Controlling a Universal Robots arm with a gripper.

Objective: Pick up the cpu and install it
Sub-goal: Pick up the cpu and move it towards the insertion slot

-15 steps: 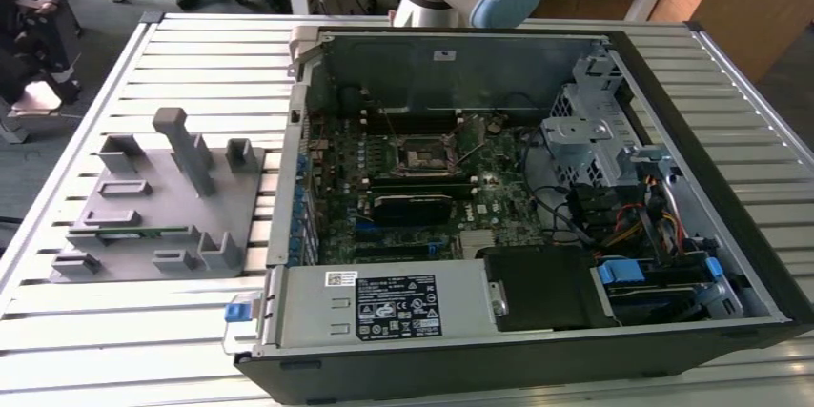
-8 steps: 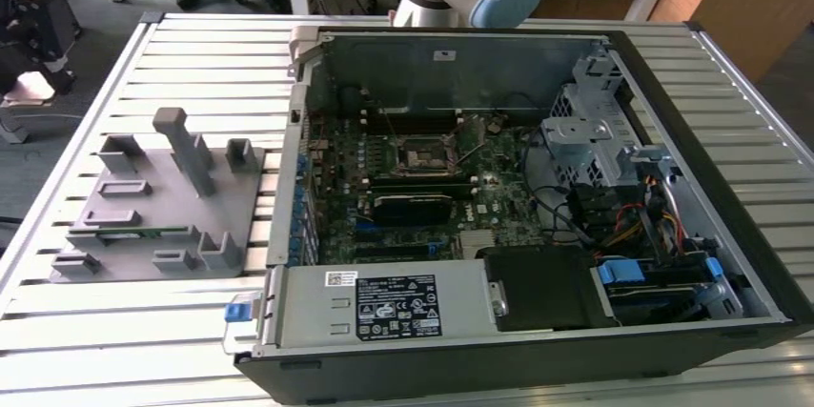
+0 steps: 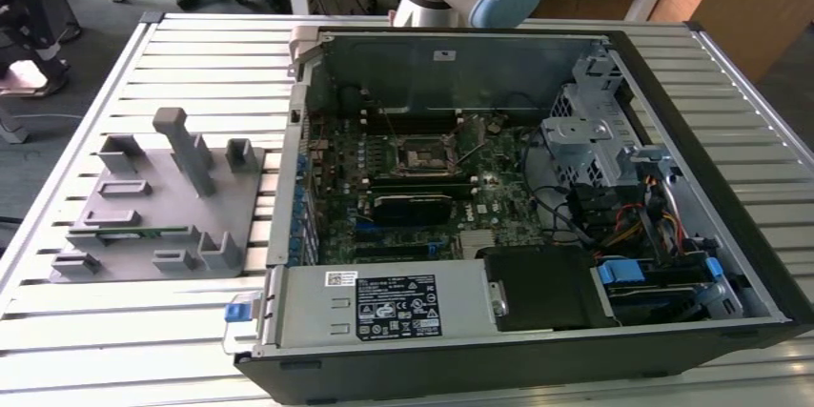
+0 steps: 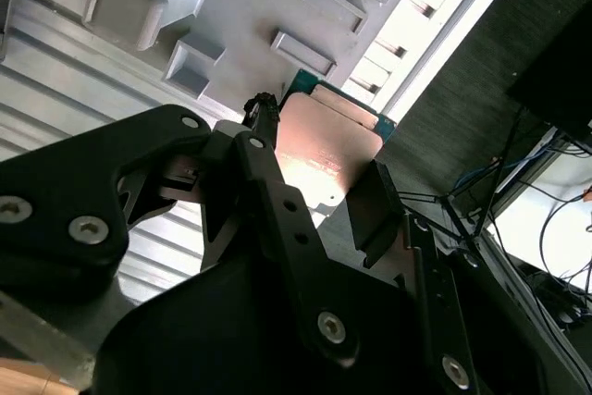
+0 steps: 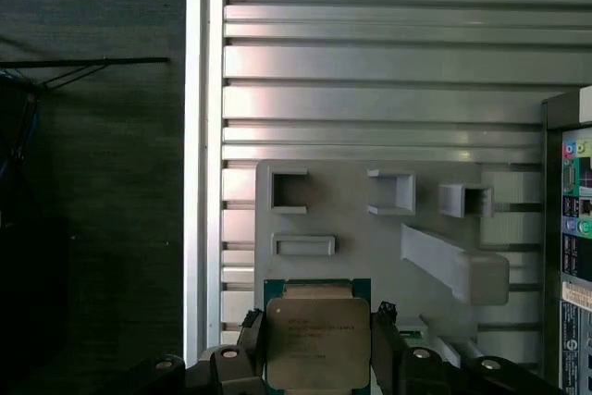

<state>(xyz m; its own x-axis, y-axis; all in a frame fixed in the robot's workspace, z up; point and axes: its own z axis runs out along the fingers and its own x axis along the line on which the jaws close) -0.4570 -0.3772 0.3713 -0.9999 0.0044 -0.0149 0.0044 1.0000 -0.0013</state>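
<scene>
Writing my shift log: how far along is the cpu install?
Done: the cpu is picked up. In hand: the gripper clamps it over the grey fixture tray. Left: the motherboard socket in the computer case looks empty, so installing is not yet done.

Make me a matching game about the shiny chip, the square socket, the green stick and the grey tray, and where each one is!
Things:
1. cpu
2. socket
3. memory stick
4. grey tray

Places:
A. lying on the slatted table, beside the computer case
B. gripped in the claw
C. inside the computer case
D. lying on the grey tray

Right pairs: 1-B, 2-C, 3-D, 4-A.
</scene>
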